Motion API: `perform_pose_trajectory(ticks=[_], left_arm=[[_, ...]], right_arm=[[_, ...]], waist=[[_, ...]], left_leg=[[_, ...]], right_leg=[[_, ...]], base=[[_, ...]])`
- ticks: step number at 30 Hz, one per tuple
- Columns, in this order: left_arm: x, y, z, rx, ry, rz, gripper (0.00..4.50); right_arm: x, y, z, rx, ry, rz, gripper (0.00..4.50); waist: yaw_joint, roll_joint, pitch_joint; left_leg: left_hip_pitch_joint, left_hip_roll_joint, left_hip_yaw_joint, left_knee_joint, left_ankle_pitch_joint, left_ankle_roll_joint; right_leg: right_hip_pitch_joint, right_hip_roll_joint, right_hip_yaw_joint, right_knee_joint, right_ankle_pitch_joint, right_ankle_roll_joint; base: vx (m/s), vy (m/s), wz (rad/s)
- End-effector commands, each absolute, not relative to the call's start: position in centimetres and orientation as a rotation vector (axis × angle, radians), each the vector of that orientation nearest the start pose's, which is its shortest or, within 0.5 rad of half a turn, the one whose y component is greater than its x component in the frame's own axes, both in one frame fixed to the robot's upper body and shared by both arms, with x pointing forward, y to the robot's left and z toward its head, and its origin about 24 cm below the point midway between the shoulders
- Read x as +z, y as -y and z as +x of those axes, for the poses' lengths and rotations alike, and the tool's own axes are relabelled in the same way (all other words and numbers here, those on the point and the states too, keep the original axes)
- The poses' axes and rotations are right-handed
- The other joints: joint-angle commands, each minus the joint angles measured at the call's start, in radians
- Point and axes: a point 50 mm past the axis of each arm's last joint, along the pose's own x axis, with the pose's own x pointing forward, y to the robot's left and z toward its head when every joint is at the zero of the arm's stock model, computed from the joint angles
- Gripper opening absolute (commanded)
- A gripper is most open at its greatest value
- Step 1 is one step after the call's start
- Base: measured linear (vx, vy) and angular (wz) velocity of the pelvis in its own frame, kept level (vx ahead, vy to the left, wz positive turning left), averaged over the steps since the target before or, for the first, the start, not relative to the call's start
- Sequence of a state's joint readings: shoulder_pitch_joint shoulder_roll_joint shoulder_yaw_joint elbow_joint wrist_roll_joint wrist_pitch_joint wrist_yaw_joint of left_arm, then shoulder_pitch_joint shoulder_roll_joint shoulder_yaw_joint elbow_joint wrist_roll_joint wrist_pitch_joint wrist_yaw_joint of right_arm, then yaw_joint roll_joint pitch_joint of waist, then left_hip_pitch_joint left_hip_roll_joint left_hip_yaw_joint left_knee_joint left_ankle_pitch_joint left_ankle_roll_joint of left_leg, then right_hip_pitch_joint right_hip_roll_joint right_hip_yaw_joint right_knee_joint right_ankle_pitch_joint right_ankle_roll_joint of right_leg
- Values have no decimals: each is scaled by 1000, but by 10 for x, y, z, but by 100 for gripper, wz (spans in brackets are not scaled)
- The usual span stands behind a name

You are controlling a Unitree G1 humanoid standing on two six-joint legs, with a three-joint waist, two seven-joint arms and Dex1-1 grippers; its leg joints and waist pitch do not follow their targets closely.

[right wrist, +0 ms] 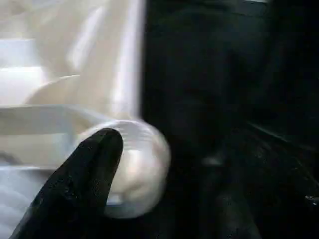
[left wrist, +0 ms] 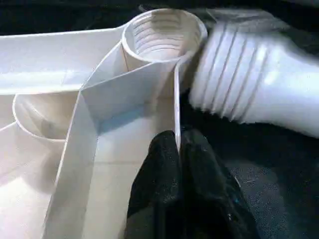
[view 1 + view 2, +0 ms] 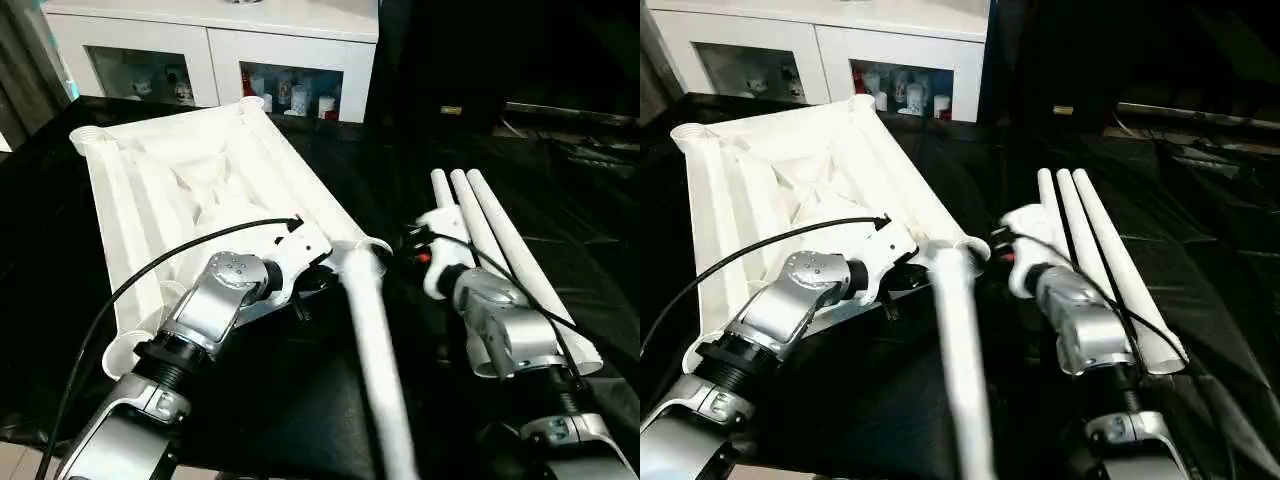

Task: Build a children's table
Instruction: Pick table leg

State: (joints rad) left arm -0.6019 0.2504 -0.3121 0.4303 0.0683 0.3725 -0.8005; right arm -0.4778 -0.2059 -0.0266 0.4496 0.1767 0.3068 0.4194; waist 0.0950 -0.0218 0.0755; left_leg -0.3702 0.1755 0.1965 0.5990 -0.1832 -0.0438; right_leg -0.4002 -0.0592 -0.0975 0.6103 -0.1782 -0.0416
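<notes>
Left eye view: white cabinet (image 3: 215, 45) behind tabletop (image 3: 180, 180).

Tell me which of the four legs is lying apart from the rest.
The leg with its threaded end at the tabletop's near corner socket; the other three legs lie bundled side by side further right.

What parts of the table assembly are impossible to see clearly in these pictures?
- Right gripper: the right wrist view shows one black finger; whether it touches the leg is blurred.
- That leg's near end: cut off by the bottom edge of the head views.
- Items behind the cabinet glass: too small.
- Left gripper: shut on the tabletop rib; the wrist housing hides this in the head views.
</notes>
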Motion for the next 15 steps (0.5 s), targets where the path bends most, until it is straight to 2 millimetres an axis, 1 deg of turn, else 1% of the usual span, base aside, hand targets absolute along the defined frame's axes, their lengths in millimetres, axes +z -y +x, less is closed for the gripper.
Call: perform_pose_trajectory(ticks=[1,3,5,6,7,8,10,11,12,13,14,15], left_arm=[[70,-92,330,-984,-389,431,0],[69,-92,330,-982,-392,431,0],[69,-92,330,-981,-394,430,0],[68,-92,330,-977,-398,430,0],[68,-92,330,-977,-398,430,0],[67,-93,330,-973,-403,432,0],[66,-94,329,-973,-406,435,0],[66,-94,329,-973,-406,435,0],[65,-94,329,-970,-410,442,0],[65,-95,328,-969,-410,443,0],[65,-95,328,-969,-410,443,0],[64,-95,328,-968,-411,445,0]], right_arm=[[65,161,341,403,-252,91,370],[68,161,341,403,-244,101,407],[70,161,341,409,-236,110,407],[75,161,341,419,-224,109,418],[75,161,341,419,-224,109,434],[82,159,341,438,-211,110,445],[89,158,339,457,-207,102,449],[89,158,339,457,-207,102,449],[96,160,335,477,-255,69,449],[97,161,333,480,-276,58,449],[97,161,333,480,-276,58,449],[98,162,331,481,-303,44,449]], waist=[[2,13,-81],[0,13,-80],[0,15,-81],[0,15,-82],[0,15,-82],[0,15,-81],[0,15,-81],[1,12,-80],[-1,2,-81],[1,4,-80],[2,9,-81],[1,8,-81]], left_leg=[[17,66,-37,-68,-162,19],[16,65,-36,-67,-162,25],[16,65,-36,-66,-158,29],[16,65,-36,-66,-153,29],[16,66,-36,-67,-152,29],[16,66,-36,-67,-151,29],[16,65,-36,-67,-152,30],[17,66,-36,-67,-154,31],[17,64,-34,-67,-154,31],[16,64,-37,-69,-139,33],[16,67,-36,-68,-130,34],[16,65,-35,-67,-136,32]], right_leg=[[58,-107,70,-79,-193,-177],[58,-106,69,-79,-186,-181],[59,-108,70,-79,-186,-181],[59,-106,69,-78,-181,-182],[58,-106,69,-77,-179,-182],[59,-105,69,-77,-176,-182],[59,-105,70,-77,-178,-180],[58,-106,70,-79,-195,-174],[60,-104,69,-81,-209,-167],[64,-102,69,-78,-204,-164],[59,-105,71,-76,-196,-161],[58,-105,70,-78,-206,-159]], base=[[0,0,0],[0,0,0],[0,0,0],[0,0,0],[0,0,0],[0,0,0],[0,0,0],[0,0,0],[0,0,0],[0,0,0],[0,0,0],[0,0,0]])
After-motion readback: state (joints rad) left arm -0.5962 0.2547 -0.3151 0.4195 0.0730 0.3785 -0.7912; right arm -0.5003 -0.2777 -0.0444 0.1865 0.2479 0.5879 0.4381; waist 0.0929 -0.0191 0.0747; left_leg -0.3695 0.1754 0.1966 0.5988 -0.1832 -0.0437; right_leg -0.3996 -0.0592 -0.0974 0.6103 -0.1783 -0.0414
